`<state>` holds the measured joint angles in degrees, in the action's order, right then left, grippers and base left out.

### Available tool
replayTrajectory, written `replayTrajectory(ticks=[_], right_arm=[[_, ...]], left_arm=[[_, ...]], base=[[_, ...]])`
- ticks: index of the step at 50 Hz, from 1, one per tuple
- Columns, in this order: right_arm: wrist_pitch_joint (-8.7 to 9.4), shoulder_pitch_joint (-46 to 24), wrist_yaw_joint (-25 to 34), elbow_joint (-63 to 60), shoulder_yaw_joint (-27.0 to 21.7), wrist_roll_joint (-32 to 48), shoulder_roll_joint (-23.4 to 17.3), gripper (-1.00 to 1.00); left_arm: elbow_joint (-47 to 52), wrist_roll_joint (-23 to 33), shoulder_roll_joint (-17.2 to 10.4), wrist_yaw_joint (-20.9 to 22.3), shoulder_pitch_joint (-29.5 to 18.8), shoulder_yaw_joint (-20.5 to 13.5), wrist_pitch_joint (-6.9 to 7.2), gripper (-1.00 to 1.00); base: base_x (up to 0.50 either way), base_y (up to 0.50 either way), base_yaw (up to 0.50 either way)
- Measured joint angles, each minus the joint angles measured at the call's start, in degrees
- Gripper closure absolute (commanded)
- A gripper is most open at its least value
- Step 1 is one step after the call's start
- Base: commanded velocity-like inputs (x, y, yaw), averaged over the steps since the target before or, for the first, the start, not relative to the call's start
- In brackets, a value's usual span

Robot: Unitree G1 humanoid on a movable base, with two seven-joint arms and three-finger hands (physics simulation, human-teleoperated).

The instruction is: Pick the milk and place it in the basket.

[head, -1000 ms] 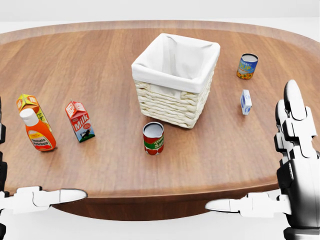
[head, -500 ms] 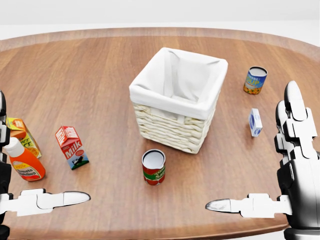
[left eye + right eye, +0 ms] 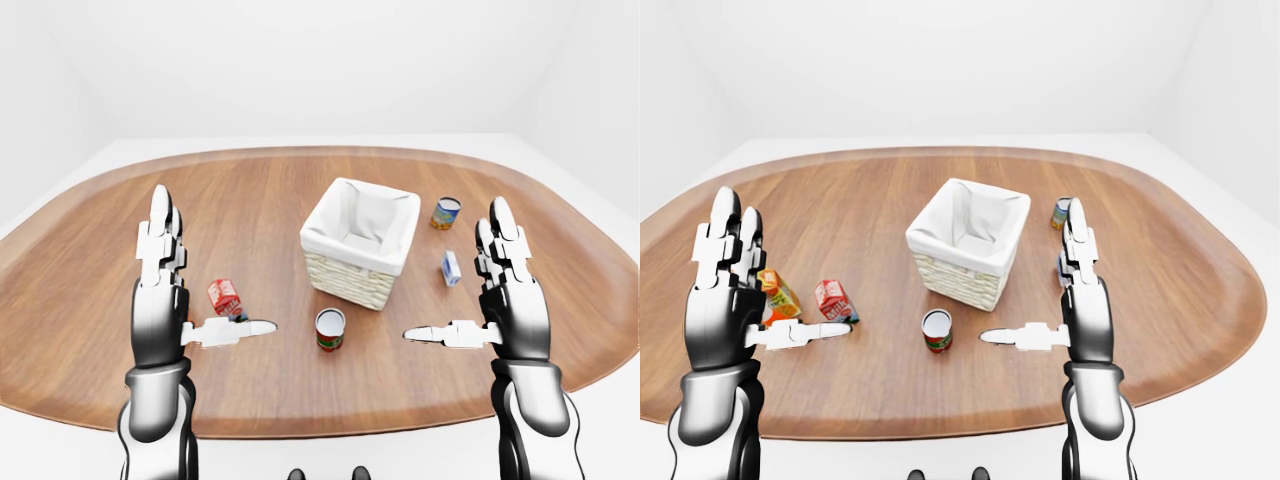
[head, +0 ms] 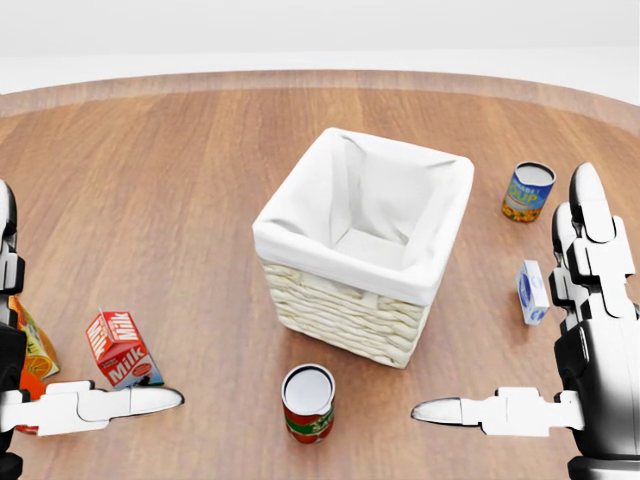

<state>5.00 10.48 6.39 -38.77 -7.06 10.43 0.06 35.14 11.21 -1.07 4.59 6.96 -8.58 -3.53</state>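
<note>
The red milk carton [image 4: 120, 350] stands upright on the wooden table [image 4: 180, 180], at the lower left of the head view. A wicker basket [image 4: 340, 305] with a white cloth lining sits in the middle, to the right of the milk and apart from it. My left hand [image 3: 205, 270] is raised and open, fingers pointing up, its thumb [image 4: 110, 402] stretched out just below the carton without touching it. My right hand [image 3: 1030, 272] is open in the same pose on the right, holding nothing.
A red tomato can [image 4: 308, 403] stands just below the basket. A blue and yellow can [image 4: 527, 192] and a small blue-white carton [image 4: 532, 292] sit to the basket's right. An orange juice carton [image 3: 778, 295] stands left of the milk, partly behind my left hand.
The whole picture has shifted: the camera has moved in toward the table, so the basket and the other things look larger and lower. Both hands keep their open pose.
</note>
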Motion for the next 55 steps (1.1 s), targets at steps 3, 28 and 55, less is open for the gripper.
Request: replayTrajectory(ticks=[3,28,55], right_arm=[[0.00,0.0,0.0,0.0,0.0,0.0,0.0,-1.00],[0.00,0.0,0.1,0.0,0.0,-0.2,0.0,-1.00],[-0.33,0.5,0.1,0.3,0.4,-0.3,0.1,-1.00]], left_arm=[[0.0,0.0,0.0,0.0,0.0,0.0,-0.01,-1.00],[-0.2,0.1,0.1,0.0,0.1,0.3,-0.13,-1.00],[-2.2,1.2,-0.1,-1.2,-0.3,0.4,-1.41,-1.00]], base=[[0.27,0.00,0.00],[0.23,0.00,0.00],[0.23,0.00,0.00]])
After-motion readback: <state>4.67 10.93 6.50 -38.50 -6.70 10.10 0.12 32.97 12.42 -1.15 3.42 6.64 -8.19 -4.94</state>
